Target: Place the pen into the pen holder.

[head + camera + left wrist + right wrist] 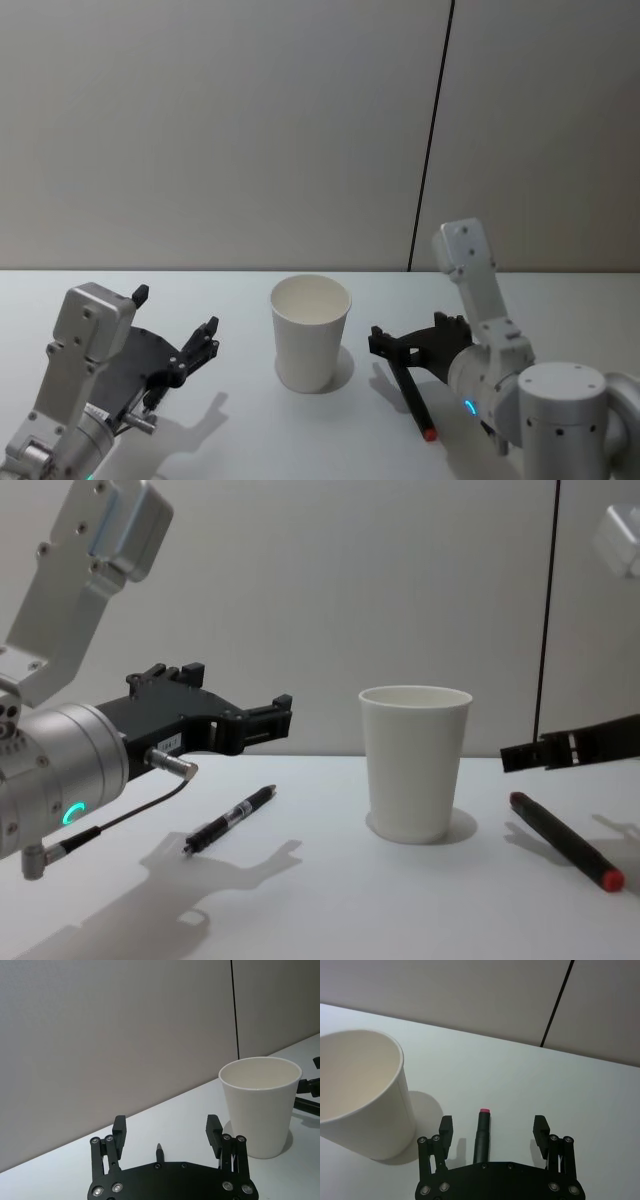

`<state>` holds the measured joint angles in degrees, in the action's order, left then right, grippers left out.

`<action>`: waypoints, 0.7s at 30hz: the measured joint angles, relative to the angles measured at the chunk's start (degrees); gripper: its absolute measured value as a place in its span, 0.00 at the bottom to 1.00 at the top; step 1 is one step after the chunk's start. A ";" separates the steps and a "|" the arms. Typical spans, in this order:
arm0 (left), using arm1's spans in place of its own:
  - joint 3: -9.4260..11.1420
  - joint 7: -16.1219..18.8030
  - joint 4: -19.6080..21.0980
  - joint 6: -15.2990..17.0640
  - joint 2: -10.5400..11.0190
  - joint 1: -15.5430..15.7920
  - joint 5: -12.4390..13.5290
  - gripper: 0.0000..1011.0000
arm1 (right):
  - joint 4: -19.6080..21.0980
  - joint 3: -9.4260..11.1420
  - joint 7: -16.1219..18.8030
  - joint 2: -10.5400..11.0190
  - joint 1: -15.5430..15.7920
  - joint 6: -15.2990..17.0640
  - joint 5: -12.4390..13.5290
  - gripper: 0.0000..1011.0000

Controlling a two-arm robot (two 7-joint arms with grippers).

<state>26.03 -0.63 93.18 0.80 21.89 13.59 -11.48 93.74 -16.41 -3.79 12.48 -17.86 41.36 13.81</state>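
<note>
Head view: one pen holder [311, 335] stands mid-table, one red-tipped pen [412, 395] lying right of it. Left wrist view: my left gripper [167, 1127], fingers apart, empty. Right wrist view: my right gripper [493, 1125] spread over that pen. Chest view: a second pen [228, 820] lies left; two pens total.

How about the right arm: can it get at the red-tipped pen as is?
Likely yes. The right gripper hovers open above the red-tipped pen, a finger on either side of it, with nothing between. The paper cup stands off to one side, apart from the pen.
</note>
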 joint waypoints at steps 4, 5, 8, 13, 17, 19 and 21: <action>-0.01 0.00 0.00 0.00 0.01 0.00 0.01 0.99 | -1.47 -0.59 -0.07 -0.43 -0.57 0.00 -0.58 0.99; 0.00 0.00 0.00 0.00 0.01 0.00 0.00 0.99 | -1.77 -0.71 -0.08 -0.52 -0.68 -0.01 -0.68 0.99; 0.00 0.00 0.00 0.00 0.00 0.00 0.00 0.99 | -2.84 -1.09 -0.12 -0.84 -1.07 -0.18 -1.18 0.99; 0.00 0.00 0.00 0.00 0.00 0.00 0.00 0.99 | -4.14 -1.48 -0.17 -1.24 -1.49 -0.53 -1.70 0.99; 0.00 0.00 0.00 0.00 0.00 0.00 0.00 0.99 | -5.10 -1.68 -0.20 -1.58 -1.74 -0.79 -2.02 0.99; 0.00 0.00 0.00 0.00 0.00 0.00 0.00 0.99 | -5.67 -1.79 -0.22 -1.79 -1.86 -0.92 -2.23 0.99; 0.00 0.00 0.00 0.00 0.00 0.00 0.00 0.99 | -6.01 -1.84 -0.23 -1.93 -1.89 -0.99 -2.32 0.99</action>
<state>26.03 -0.63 93.18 0.80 21.89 13.59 -11.48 87.73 -18.25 -4.01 10.55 -19.75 40.37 11.49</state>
